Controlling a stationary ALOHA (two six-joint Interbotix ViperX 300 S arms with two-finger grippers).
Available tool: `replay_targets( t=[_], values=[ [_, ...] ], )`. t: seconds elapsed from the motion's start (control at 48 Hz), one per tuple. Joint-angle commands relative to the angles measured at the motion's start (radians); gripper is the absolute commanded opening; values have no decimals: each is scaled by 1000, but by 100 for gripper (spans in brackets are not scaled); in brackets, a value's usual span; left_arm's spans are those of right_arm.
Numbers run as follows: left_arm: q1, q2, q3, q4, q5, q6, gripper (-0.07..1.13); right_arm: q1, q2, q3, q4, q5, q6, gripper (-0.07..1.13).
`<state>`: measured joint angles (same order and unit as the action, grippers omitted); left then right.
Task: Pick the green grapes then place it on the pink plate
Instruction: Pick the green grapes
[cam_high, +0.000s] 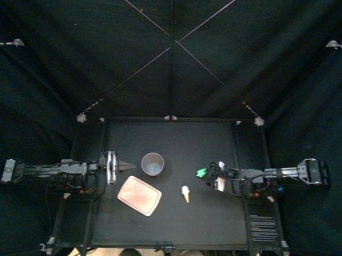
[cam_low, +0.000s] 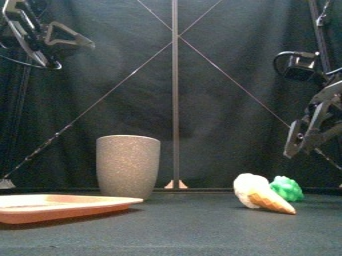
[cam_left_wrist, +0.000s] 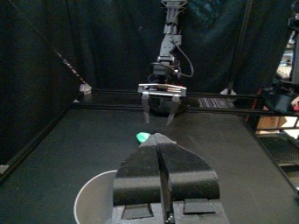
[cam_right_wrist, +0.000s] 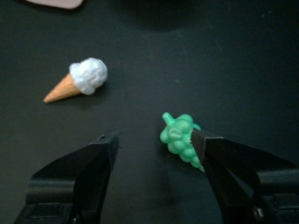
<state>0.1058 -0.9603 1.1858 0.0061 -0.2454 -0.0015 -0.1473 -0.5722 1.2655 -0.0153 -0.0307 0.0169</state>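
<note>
My right end effector (cam_right_wrist: 155, 140) hangs released above green grapes (cam_right_wrist: 179, 140) on the surface (cam_high: 201, 215), outside pink tray (cam_high: 138, 193) and grey cup (cam_high: 152, 162); my left end effector (cam_left_wrist: 160, 142) is clenched.

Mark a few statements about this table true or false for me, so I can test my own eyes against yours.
1. The green grapes already lie on the pink tray. False: they lie on the table, beside the ice cream cone toy.
2. The right gripper has its jaws open, and the grapes show between them in its wrist view. True.
3. The grey cup has tipped over. False: it stands upright, behind the tray.
4. The left gripper has its jaws shut and holds nothing. True.
</note>
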Motion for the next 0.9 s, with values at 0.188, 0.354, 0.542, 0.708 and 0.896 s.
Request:
replay_targets(
  t=[0.188, 0.354, 0.542, 0.708, 0.896],
  values=[
    [-2, 5, -17, -2, -12, 2, 12, -66, 123, -57, -132, -6, 5, 98],
    [-2, 5, -8, -2, -12, 2, 12, -104, 199, -92, -172, -8, 5, 98],
    [0, 6, -3, 0, -12, 3, 12, -121, 290, -109, -179, -6, 6, 98],
    [3, 5, -3, 0, -12, 3, 12, -109, 353, -138, -170, -6, 8, 90],
    [2, 5, 0, -2, -12, 3, 12, -100, 365, -173, -167, -6, 9, 71]
  ],
)
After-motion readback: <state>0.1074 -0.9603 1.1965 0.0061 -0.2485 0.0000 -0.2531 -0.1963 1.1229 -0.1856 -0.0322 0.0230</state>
